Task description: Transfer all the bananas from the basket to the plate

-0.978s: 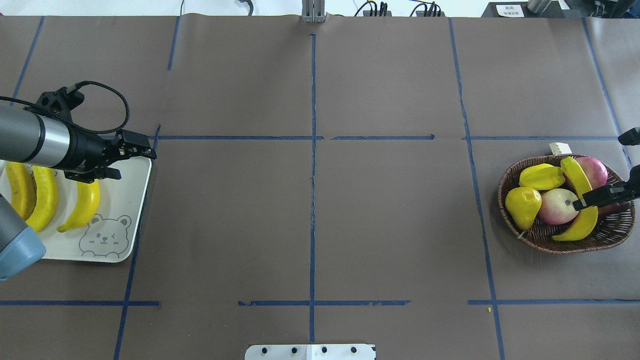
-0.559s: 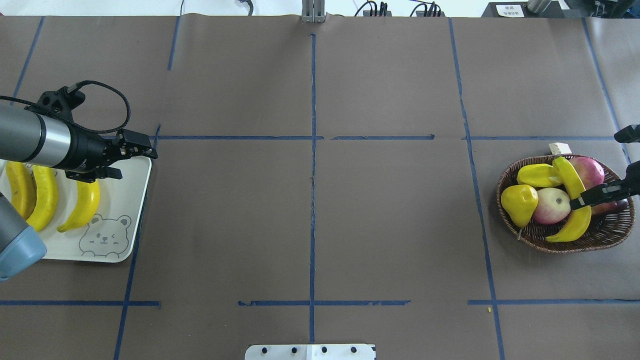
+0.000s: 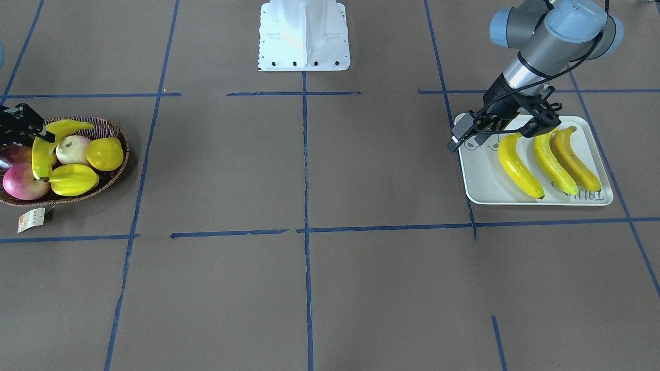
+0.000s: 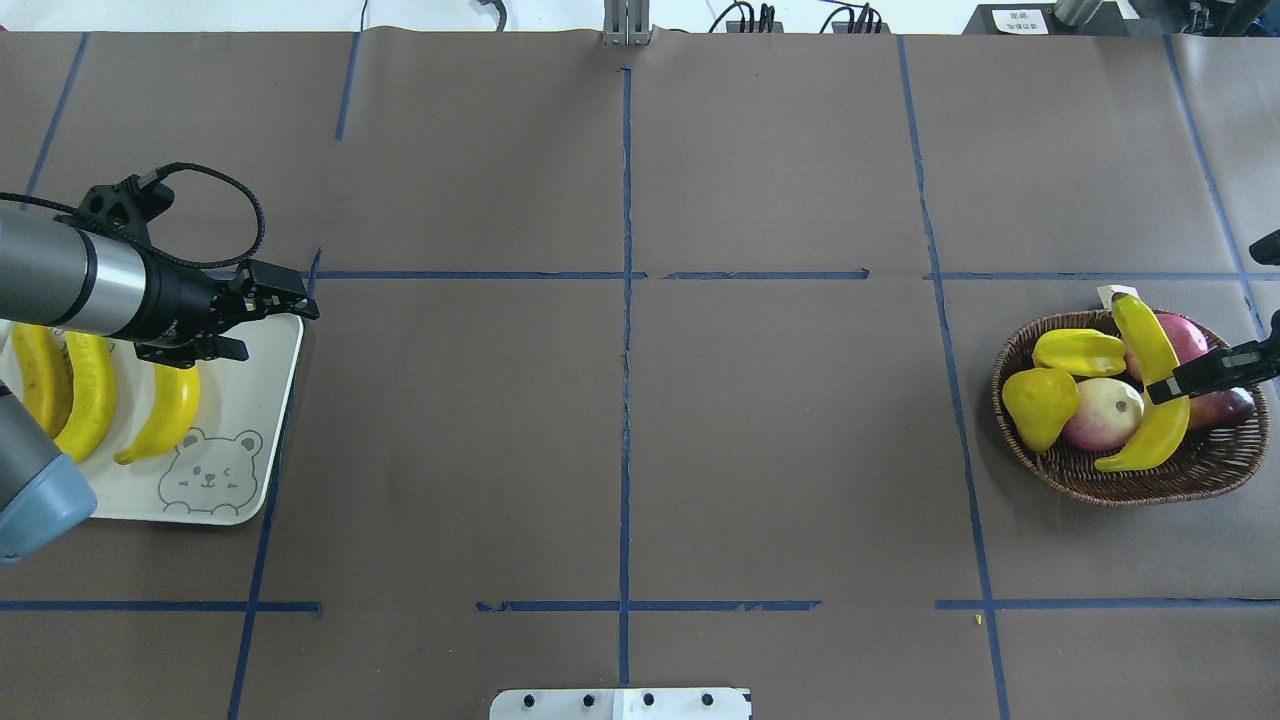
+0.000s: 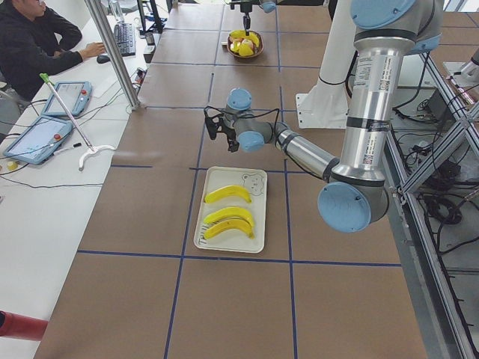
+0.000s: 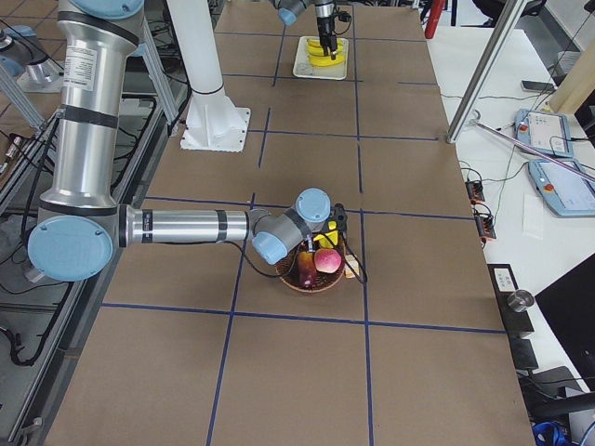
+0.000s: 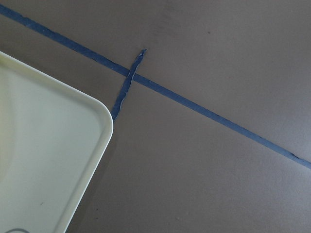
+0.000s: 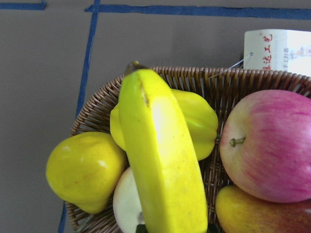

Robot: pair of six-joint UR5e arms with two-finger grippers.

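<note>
The banana point(image 4: 1140, 335) is held slanted just above the other fruit in the wicker basket point(image 4: 1130, 492), its top end over the paper tag. My right gripper point(image 4: 1165, 388) is shut on its middle. In the front view the gripper point(image 3: 31, 135) grips the same banana point(image 3: 40, 157) over the basket point(image 3: 121, 138). The right wrist view shows the banana point(image 8: 160, 160) close up. Three bananas point(image 4: 170, 410) lie side by side on the bear plate point(image 4: 250, 400). My left gripper point(image 4: 265, 328) hovers open and empty over the plate's far right corner point(image 7: 48, 160).
In the basket lie a starfruit point(image 4: 1080, 352), a yellow pear point(image 4: 1040, 405), a pale apple point(image 4: 1100, 412), a red apple point(image 4: 1185, 335) and a purplish fruit point(image 4: 1225, 408). Brown paper with blue tape lines covers the table between basket and plate. The white foot of a post stands at the near edge.
My right gripper has raised the banana a little, its top end now over the tag, and the basket's fruit shifted slightly. The left arm has barely moved.
</note>
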